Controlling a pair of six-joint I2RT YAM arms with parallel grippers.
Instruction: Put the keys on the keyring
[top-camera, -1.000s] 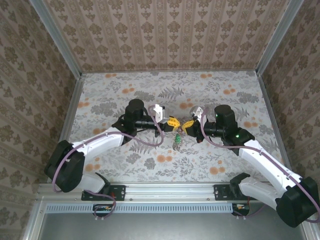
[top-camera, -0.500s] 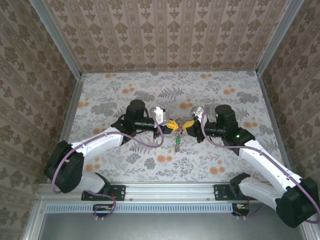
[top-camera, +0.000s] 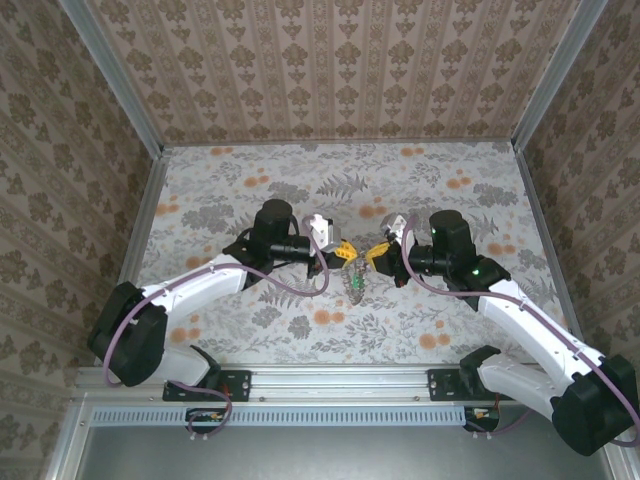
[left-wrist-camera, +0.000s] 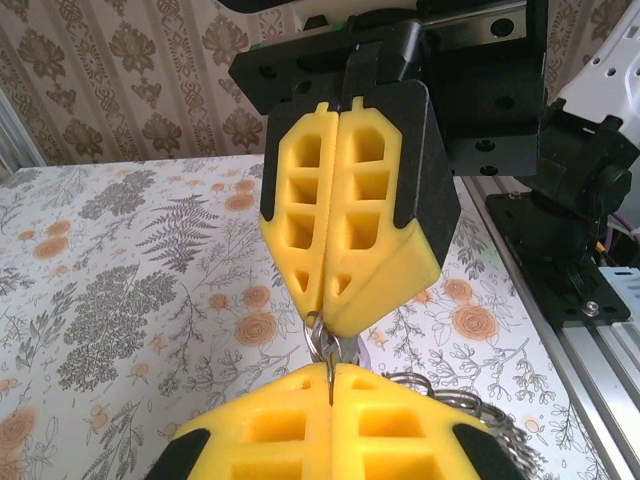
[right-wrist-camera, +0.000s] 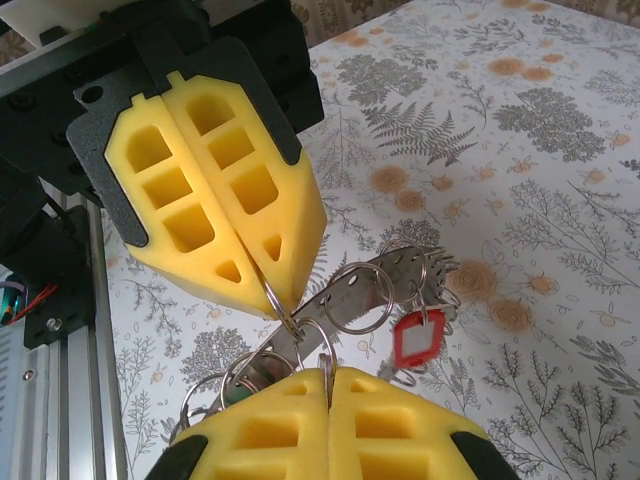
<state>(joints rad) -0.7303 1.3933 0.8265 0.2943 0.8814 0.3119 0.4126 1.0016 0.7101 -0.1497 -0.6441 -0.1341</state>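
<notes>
Two arms: both reach in from the near edge over a floral-print table (top-camera: 215, 190) and meet tip to tip near its middle, the left arm from the left, the right arm from the right
Left gripper (top-camera: 345, 251): yellow foam-padded jaws pressed together, their tips pinching a thin wire ring (right-wrist-camera: 283, 308)
Right gripper (top-camera: 378, 254): yellow padded jaws also pressed together, nipping another thin wire loop that rises into the seam between the pads
Tips: the two pairs point at each other and nearly touch, linked by the wire loops
Keyring (right-wrist-camera: 400, 272): a flat metallic band with a toothed edge, hanging just below and between the two sets of fingertips; from above it is a small dangling cluster over the middle of the table, and whether its lower end touches the surface cannot be told
Loops on the keyring: several thin round wire loops hang along it, some bunched close to the right gripper's pads
Red tag (right-wrist-camera: 413, 338): a small red plastic frame with a pale centre, hanging from a loop at the keyring's toothed edge
Key blades: too small to make out
Surroundings: patterned wallpaper walls (top-camera: 330, 60) on the left, far and right sides; a metal rail (top-camera: 330, 382) along the near edge carries the arm bases
</notes>
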